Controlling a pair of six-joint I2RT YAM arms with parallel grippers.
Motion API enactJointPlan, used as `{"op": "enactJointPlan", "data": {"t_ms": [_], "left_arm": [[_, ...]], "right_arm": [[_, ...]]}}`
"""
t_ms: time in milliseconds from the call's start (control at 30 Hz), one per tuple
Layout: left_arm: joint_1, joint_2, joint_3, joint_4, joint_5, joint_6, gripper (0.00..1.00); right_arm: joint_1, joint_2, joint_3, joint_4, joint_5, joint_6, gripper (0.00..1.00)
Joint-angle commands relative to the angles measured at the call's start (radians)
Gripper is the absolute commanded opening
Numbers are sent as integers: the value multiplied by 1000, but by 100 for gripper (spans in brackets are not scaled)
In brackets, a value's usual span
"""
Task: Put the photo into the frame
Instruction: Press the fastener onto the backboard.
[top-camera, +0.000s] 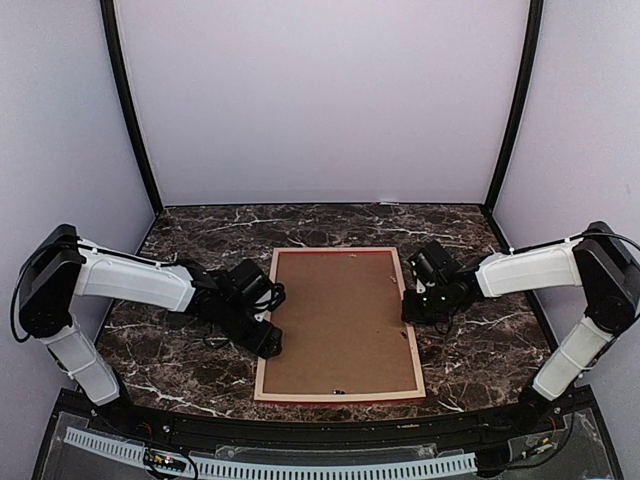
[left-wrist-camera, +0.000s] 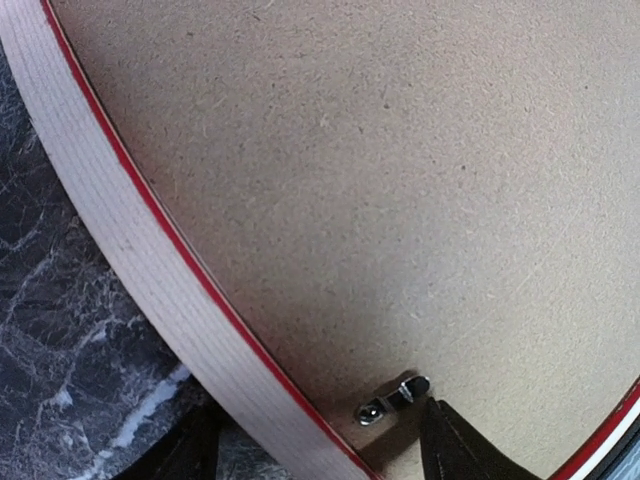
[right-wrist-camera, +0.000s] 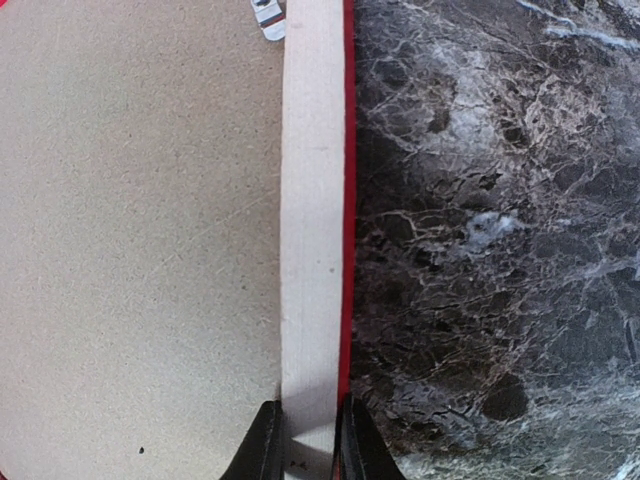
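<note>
The frame (top-camera: 340, 396) lies face down on the table, its pale back rails up and a thin red edge showing. A plain brown backing board (top-camera: 340, 320) fills it. The photo is hidden. My left gripper (top-camera: 268, 340) is open at the frame's left rail. In the left wrist view (left-wrist-camera: 315, 432) one finger is over the marble and the other over the board, beside a small metal tab (left-wrist-camera: 392, 398). My right gripper (top-camera: 410, 310) is shut on the frame's right rail (right-wrist-camera: 312, 200), with one finger on each side of it (right-wrist-camera: 308, 432).
The dark marble table (top-camera: 480, 340) is ringed by pale walls on three sides. Another metal tab (right-wrist-camera: 268, 15) shows at the inner edge of the right rail. Both arms reach in from the sides.
</note>
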Motion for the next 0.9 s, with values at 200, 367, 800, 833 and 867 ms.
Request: {"op": "enactJointPlan", "data": {"t_ms": [200,367,800,833,867], "left_arm": [[-8,62,42,7,-64,-18,60],[-7,80,42,18,-66,-72,49],[-8,79,23,49,-48,-151,33],[-7,77,18,51,-47,-157,33],[-7,74,16,51,-46,-160,33]], "right_arm": [[-1,48,-33,17,-46,17,16],[-2,54,-34,23,-72,18,16],[-1,48,-44,28,-74,19,16],[-1,48,-45,28,-73,19,16],[-1,46,-45,27,-72,19,16]]}}
